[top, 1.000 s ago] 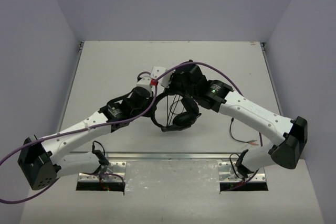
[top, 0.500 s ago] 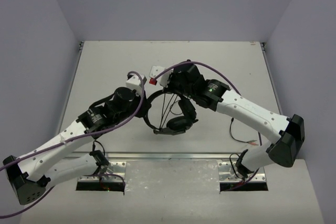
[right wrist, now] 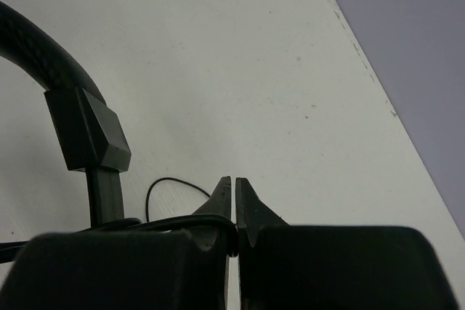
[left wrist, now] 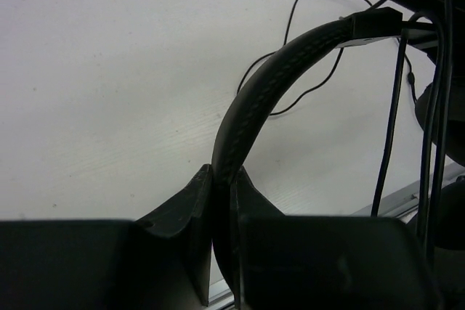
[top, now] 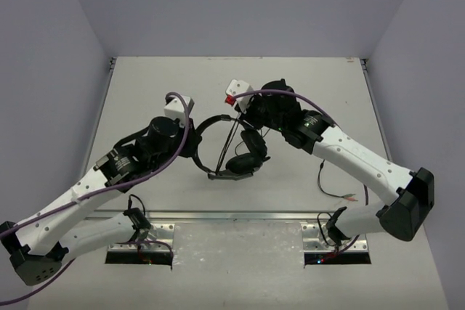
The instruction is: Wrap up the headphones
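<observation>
Gripping from both sides, the two arms hold the headphones (top: 243,154) lifted over the middle of the table (top: 145,85), a little right of centre in the overhead view. The left gripper (left wrist: 221,201) is clamped on the headband (left wrist: 280,70), its fingers pinching the band's flat sides. From there the band arcs up and away toward the upper right of the left wrist view.

Seen from above, the band opens toward the lower right. The two earcups (top: 252,143) hang close together at that open end, just below the right gripper (right wrist: 234,205). The right gripper's fingers are pressed almost together, with the thin cable (left wrist: 394,114) running in between them, so it appears to pinch the cable rather than the frame. A slack loop of the same cable lies on the table beyond the fingertips.

Several cable strands stretch nearly straight across the arch, from the band's upper end near the right gripper down toward its lower end. I take these for turns already laid, though I cannot count them. The next turn depends on this layout. The band's span runs roughly top to bottom in the overhead frame, the left arm anchors its far left curve, and the right arm is nearer the free cable. The right arm would have to lead the cable around that span while the left arm holds it fixed.
</observation>
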Tool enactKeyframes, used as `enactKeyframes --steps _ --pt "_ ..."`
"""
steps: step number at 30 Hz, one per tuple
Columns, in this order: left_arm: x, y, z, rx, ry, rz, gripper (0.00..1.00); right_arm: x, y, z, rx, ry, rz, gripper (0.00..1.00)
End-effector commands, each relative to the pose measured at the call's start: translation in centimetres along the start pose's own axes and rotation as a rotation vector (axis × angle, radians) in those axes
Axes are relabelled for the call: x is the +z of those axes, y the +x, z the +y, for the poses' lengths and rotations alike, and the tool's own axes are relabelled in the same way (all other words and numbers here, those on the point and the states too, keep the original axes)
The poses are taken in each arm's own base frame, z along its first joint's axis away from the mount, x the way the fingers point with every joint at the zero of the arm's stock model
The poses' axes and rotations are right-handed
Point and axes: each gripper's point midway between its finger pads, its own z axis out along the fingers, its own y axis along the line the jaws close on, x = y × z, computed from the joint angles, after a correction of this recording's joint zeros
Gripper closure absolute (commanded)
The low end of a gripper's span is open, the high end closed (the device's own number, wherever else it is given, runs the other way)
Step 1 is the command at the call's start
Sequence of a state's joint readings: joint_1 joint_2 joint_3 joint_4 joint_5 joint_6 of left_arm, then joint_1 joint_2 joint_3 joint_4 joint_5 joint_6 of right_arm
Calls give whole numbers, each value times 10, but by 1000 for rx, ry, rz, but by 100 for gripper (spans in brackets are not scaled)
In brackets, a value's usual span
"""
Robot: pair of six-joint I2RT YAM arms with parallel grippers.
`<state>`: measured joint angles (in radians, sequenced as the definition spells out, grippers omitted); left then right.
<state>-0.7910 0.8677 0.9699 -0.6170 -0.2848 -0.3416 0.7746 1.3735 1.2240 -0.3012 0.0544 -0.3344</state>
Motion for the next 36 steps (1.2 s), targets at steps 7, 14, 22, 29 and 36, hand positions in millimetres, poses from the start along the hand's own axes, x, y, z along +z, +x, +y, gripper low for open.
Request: enactKeyframes --steps 7,14,22,29,36 --pt "-50 -51 -30 -10 159 -93 100 -13 -29 -5 105 -34 -230 83" --pt "-62 -76 -32 -20 150 -139 100 -21 -50 27 183 -178 -417 75" --pt "-91 -126 -33 -102 118 -221 100 18 -44 54 390 -269 -513 72" --pt "-127 -183 -4 -269 -49 -385 100 52 -41 83 509 -376 -527 62" --pt "-135 -205 16 -399 -179 -470 100 78 -66 108 585 -498 -541 90"
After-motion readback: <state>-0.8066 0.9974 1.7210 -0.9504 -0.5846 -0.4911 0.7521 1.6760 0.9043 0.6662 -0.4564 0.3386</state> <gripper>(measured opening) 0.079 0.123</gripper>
